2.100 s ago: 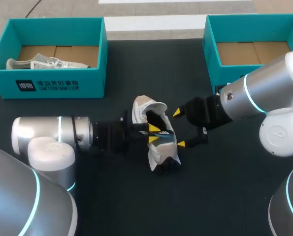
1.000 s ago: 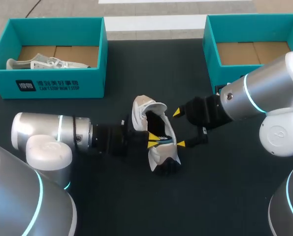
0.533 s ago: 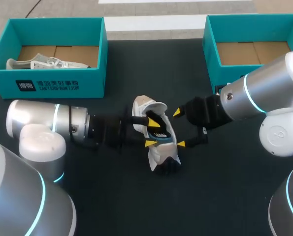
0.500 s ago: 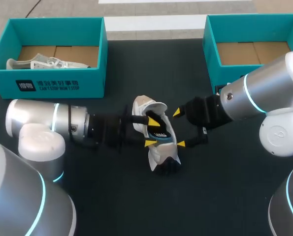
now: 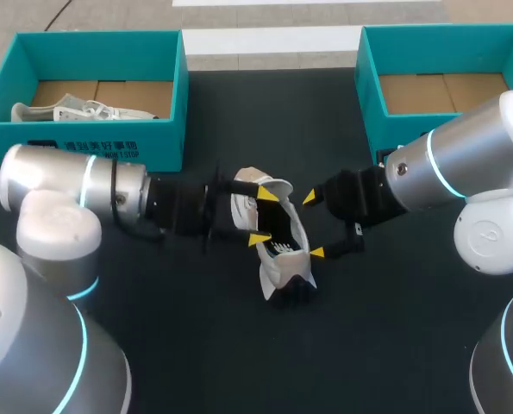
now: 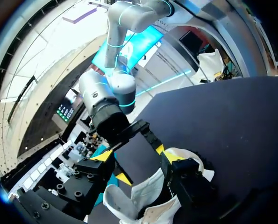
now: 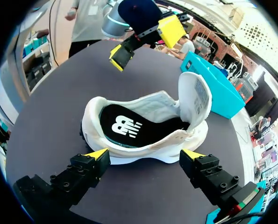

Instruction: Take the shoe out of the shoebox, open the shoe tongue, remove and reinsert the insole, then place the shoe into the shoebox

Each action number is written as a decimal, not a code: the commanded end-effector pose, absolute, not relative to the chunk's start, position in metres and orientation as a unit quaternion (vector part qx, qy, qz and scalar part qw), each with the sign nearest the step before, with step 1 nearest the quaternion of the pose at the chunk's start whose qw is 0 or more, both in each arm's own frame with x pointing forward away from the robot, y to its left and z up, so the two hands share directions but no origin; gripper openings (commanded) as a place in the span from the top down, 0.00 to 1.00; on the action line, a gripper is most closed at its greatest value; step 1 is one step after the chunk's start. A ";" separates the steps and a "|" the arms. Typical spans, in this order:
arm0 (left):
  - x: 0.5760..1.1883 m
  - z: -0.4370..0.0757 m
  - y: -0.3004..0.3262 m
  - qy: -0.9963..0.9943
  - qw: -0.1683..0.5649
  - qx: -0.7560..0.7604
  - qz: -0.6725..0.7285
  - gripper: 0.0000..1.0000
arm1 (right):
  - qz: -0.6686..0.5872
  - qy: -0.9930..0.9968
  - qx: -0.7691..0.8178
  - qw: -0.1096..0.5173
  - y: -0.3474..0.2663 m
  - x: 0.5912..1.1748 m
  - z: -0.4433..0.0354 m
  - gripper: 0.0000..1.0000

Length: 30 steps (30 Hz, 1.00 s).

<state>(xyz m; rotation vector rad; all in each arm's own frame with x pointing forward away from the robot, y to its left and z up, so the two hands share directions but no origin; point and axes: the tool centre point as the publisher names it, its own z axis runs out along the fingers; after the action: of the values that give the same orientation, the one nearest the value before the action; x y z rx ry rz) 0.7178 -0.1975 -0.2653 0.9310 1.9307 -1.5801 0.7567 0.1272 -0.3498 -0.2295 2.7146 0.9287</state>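
A white shoe (image 5: 276, 259) lies on the black table (image 5: 394, 345), with its tongue (image 7: 196, 95) standing up. Its black insole (image 7: 129, 126) lies flat inside. My left gripper (image 5: 261, 217) is open over the shoe's near-left rim, yellow tips apart, holding nothing. In the left wrist view the shoe (image 6: 143, 205) sits between and under the left gripper (image 6: 141, 165). My right gripper (image 5: 314, 225) stands open at the shoe's right side. In its own view the right gripper (image 7: 146, 155) has a finger flanking each end of the shoe's side, and I cannot tell whether they touch it.
A teal shoebox (image 5: 92, 142) at the back left holds another white shoe (image 5: 66, 110). A second teal shoebox (image 5: 372, 103) at the back right shows only its cardboard floor. Both arms meet at the table's middle.
My left gripper has opened, letting go of the insole inside the shoe, and has shifted toward the far end of the shoe. The right arm has kept still.
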 end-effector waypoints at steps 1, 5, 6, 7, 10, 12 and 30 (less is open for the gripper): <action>0.735 -0.244 -0.191 0.712 0.214 0.375 -0.554 0.44 | 0.318 0.935 -0.078 0.133 0.129 0.756 -0.350 0.00; 0.746 -0.231 -0.187 0.715 0.198 0.401 -0.538 0.48 | 0.318 0.935 -0.078 0.133 0.129 0.756 -0.350 0.00; 0.748 -0.228 -0.185 0.714 0.187 0.413 -0.534 0.47 | 0.318 0.935 -0.078 0.133 0.129 0.756 -0.350 0.00; 0.750 -0.225 -0.184 0.715 0.184 0.420 -0.528 0.47 | 0.318 0.935 -0.078 0.133 0.129 0.756 -0.350 0.00; 0.756 -0.221 -0.182 0.713 0.150 0.451 -0.516 0.47 | 0.318 0.935 -0.078 0.133 0.129 0.756 -0.350 0.00; 0.759 -0.220 -0.182 0.717 0.123 0.471 -0.498 0.49 | 0.318 0.935 -0.078 0.133 0.129 0.756 -0.350 0.00; 0.761 -0.213 -0.178 0.722 0.032 0.521 -0.454 0.00 | 0.290 0.948 -0.069 0.112 0.082 0.760 -0.320 0.00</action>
<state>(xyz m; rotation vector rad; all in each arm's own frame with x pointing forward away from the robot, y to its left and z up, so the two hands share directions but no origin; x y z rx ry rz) 0.7582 -0.1770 -0.2139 1.5323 2.1848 -1.4295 0.7651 0.0994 -0.3426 -0.1966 2.7762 0.8545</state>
